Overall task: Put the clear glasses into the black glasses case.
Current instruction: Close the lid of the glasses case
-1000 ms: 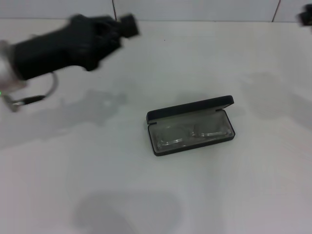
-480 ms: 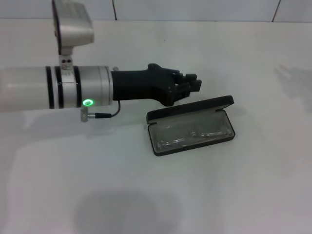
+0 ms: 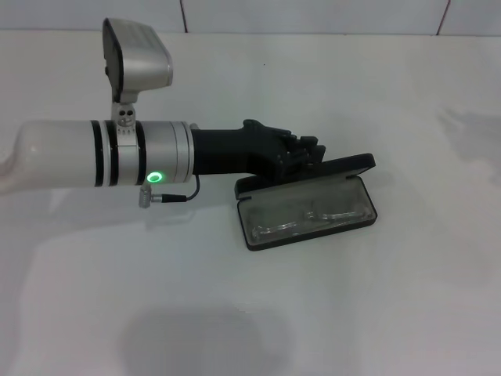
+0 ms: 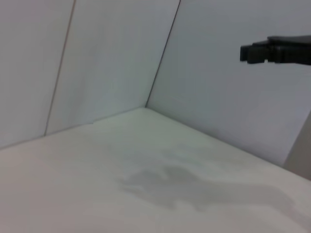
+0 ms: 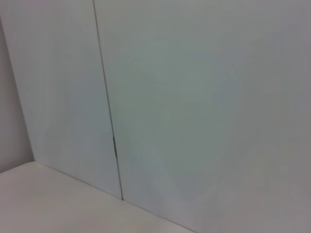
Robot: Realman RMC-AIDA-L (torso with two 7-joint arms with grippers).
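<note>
White and silver, the left arm's round forearm (image 3: 94, 153) reaches in level from the left of the head view, with black bands around it and a green light (image 3: 156, 177) glowing on its underside. A grey box-shaped camera housing (image 3: 137, 56) stands on a short bracket on top of it, and a thin black cable (image 3: 178, 195) loops under the wrist. Past the silver cuff the arm narrows to the black left tool (image 3: 311, 150), which points to the right and lies over the rear edge of the raised lid of the black glasses case; whether it touches the lid cannot be told. Its fingers sit bunched close together, and whether they are apart or together cannot be told from this angle.

The flat rectangular black hinged glasses case (image 3: 307, 205) lies open on the white counter (image 3: 376, 298) near the middle, its long side running slightly uphill toward the right. Its lid stands up along the far side. Inside the grey-lined tray lie the fully transparent plastic clear glasses (image 3: 307, 215), folded, filling the tray from end to end.

In the left wrist view a black tool tip (image 4: 274, 50) juts in at the right edge above bare counter and white wall panels. The right wrist view shows only wall panels and a strip of counter, and the right tool is not seen.
</note>
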